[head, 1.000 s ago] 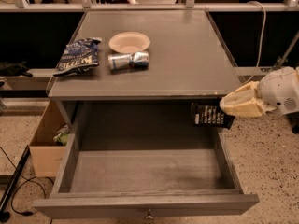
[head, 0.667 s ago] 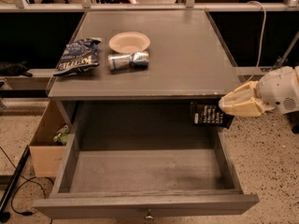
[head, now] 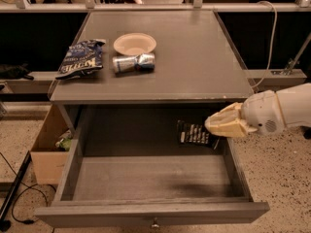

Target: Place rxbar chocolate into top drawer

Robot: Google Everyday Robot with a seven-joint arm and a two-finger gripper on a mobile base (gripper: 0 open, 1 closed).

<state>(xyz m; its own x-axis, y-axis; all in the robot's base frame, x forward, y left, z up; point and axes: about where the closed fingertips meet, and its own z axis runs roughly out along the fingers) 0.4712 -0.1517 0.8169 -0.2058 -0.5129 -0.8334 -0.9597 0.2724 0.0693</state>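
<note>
The rxbar chocolate (head: 194, 134) is a dark flat bar with white lettering. It hangs at the tip of my gripper (head: 214, 128), which reaches in from the right and is shut on the bar's right end. The bar is held over the back right part of the open top drawer (head: 97, 212), just below the tabletop's front edge and above the drawer floor. The drawer is pulled far out. Its grey inside is bare and its small metal knob (head: 154, 223) shows at the bottom.
On the grey table (head: 194, 62) lie a blue chip bag (head: 80, 58), a silver-blue can (head: 133, 62) on its side and a tan paper bowl (head: 134, 43). A tan cardboard box (head: 48, 149) stands on the floor at the left of the drawer.
My gripper has moved left and a little down with the bar, from beside the drawer's right wall to over the drawer's back right part.
</note>
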